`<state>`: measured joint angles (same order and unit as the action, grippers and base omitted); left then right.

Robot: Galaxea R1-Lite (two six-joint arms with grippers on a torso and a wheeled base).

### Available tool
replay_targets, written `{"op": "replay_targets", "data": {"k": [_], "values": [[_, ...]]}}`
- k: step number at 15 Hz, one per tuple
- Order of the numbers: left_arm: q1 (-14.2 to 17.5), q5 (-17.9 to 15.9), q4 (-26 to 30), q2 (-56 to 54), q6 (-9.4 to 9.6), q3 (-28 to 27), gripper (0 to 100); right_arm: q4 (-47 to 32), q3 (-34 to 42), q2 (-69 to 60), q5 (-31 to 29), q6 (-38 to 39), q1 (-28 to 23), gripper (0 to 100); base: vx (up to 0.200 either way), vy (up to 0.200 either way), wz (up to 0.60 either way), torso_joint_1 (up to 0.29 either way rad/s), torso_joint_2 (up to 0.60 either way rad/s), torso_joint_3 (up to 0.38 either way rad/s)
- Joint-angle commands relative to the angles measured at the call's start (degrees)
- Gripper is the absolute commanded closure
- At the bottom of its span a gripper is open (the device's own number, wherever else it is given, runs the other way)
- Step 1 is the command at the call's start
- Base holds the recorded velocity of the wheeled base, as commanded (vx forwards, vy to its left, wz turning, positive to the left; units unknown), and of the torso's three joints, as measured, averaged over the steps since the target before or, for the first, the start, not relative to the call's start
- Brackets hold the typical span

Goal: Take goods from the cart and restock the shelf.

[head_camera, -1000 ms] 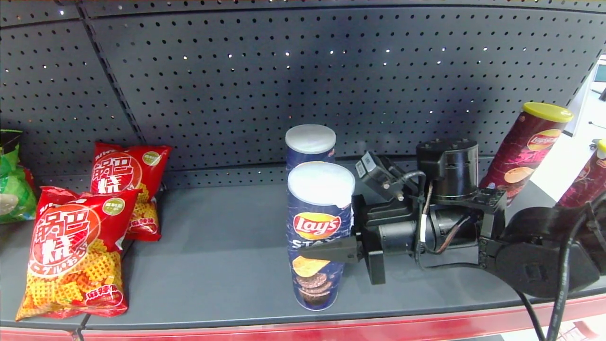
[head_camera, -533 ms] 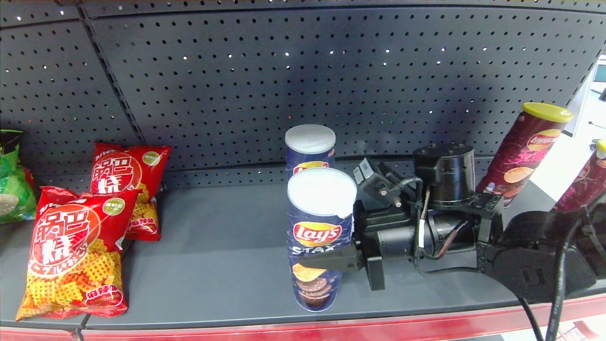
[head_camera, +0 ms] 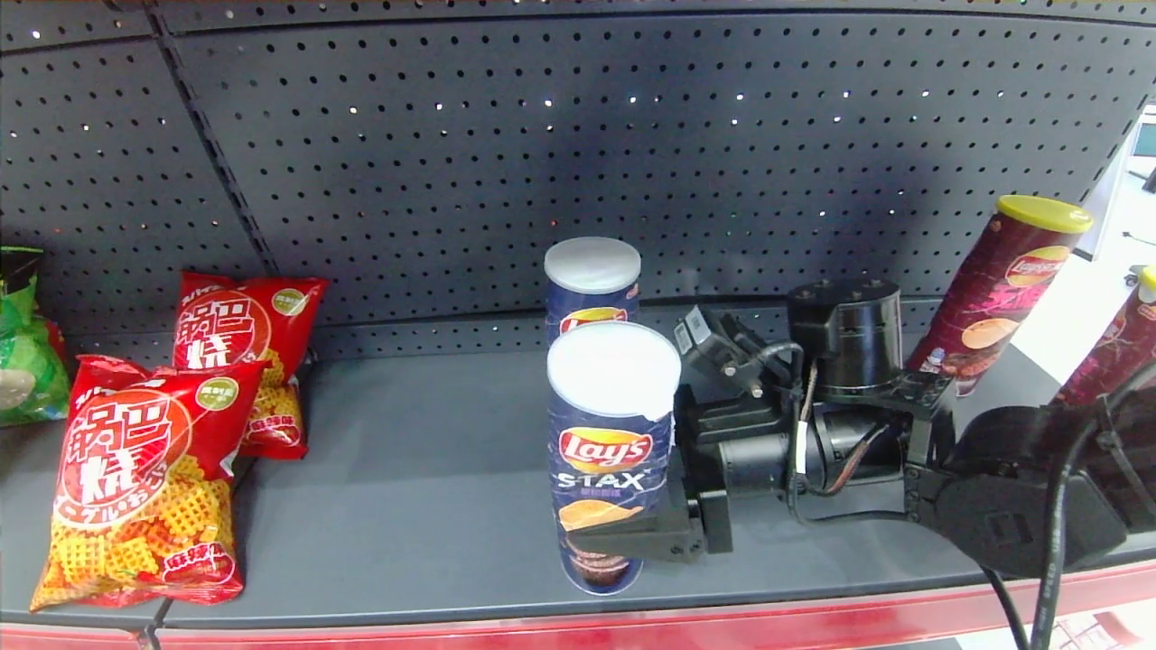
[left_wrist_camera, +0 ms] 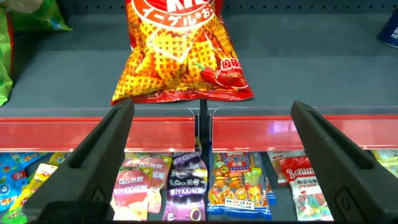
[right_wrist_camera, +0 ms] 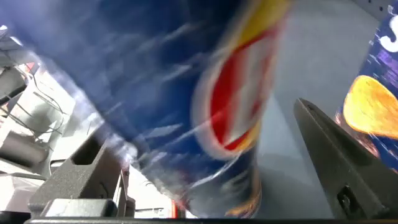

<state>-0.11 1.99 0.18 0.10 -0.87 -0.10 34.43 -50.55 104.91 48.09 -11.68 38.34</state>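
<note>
A blue chip can with a white lid (head_camera: 612,433) stands upright near the shelf's front edge, just ahead of a second blue can (head_camera: 591,280). My right gripper (head_camera: 623,540) comes in from the right and straddles the front can low on its body. In the right wrist view the can (right_wrist_camera: 186,93) sits between the fingers of the right gripper (right_wrist_camera: 205,155), with a gap to one finger, so the gripper is open. The rear can (right_wrist_camera: 379,93) shows beyond. My left gripper (left_wrist_camera: 211,109) hangs open in front of the shelf's red edge, below a red snack bag (left_wrist_camera: 180,56).
Two red snack bags (head_camera: 135,487) (head_camera: 248,352) and a green bag (head_camera: 23,352) lie at the shelf's left. Two maroon cans with yellow lids (head_camera: 1002,280) (head_camera: 1115,348) lean at the right. The grey shelf (head_camera: 406,487) has bare room between bags and cans. Candy packets (left_wrist_camera: 236,186) fill the lower shelf.
The front blue can has settled slightly lower on the shelf. My right gripper has opened around the can.
</note>
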Motion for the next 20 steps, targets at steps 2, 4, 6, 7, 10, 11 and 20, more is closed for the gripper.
{"op": "replay_targets", "data": {"k": [2,4,6,7,10,11,20], "values": [[0.02,0.03,-0.01,0.08,-0.01,0.01,0,0.03,4.06,-3.93,0.34,-0.01,-4.15,0,0.0,0.0,0.0,0.0,0.0,0.0],[0.02,0.03,-0.01,0.08,-0.01,0.01,0,-0.06,7.49,-8.06,0.51,-0.01,-8.28,0,0.0,0.0,0.0,0.0,0.0,0.0],[0.02,0.03,-0.01,0.08,-0.01,0.01,0,-0.06,10.74,-13.07,0.51,-0.01,-11.18,0,0.0,0.0,0.0,0.0,0.0,0.0],[0.02,0.03,-0.01,0.08,-0.01,0.01,0,-0.06,12.76,-16.41,0.25,0.16,-12.06,0,0.0,0.0,0.0,0.0,0.0,0.0],[0.02,0.03,-0.01,0.08,-0.01,0.01,0,-0.06,21.99,-29.94,-1.16,1.66,-14.7,0,0.0,0.0,0.0,0.0,0.0,0.0],[0.02,0.03,-0.01,0.08,-0.01,0.01,0,-0.15,28.67,-38.64,-2.74,2.98,-17.6,0,0.0,0.0,0.0,0.0,0.0,0.0],[0.02,0.03,-0.01,0.08,-0.01,0.01,0,-11.05,49.06,-75.82,-32.01,10.98,-31.13,0,0.0,0.0,0.0,0.0,0.0,0.0]]}}
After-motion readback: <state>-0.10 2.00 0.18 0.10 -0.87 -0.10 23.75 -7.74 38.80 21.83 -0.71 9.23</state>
